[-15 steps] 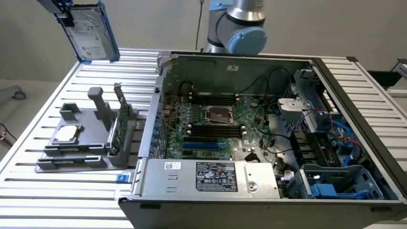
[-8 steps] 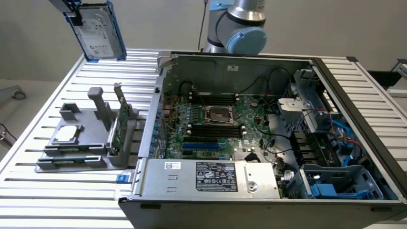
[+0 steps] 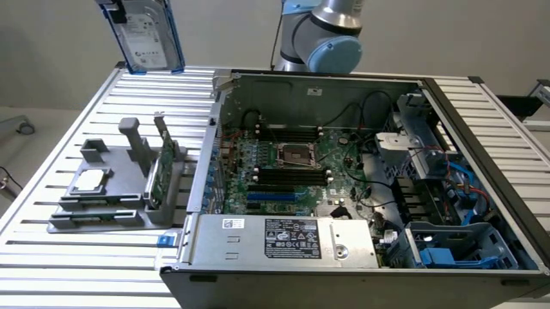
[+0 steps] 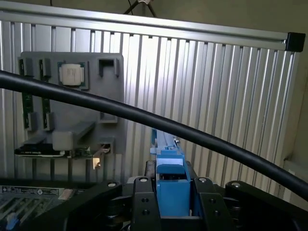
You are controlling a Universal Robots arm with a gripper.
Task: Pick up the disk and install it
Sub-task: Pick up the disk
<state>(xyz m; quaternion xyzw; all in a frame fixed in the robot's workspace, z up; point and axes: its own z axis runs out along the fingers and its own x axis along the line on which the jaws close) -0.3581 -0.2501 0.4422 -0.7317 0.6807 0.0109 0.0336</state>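
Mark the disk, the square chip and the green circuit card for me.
the disk (image 3: 144, 38), exterior view, on its white label.
the square chip (image 3: 90, 182), exterior view, on its silver top.
the green circuit card (image 3: 161, 170), exterior view, on its upright face.

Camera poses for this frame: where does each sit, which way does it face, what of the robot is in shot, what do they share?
Exterior view: off the arm, raised, looking down over the slatted table at the open computer case; the arm's blue-capped joint shows beyond the case.
Wrist view: on the wrist, looking past the gripper, shut on the disk, down at the table; a black cable crosses in front.
Shared: the disk, the table, the grey fixture with the square chip.
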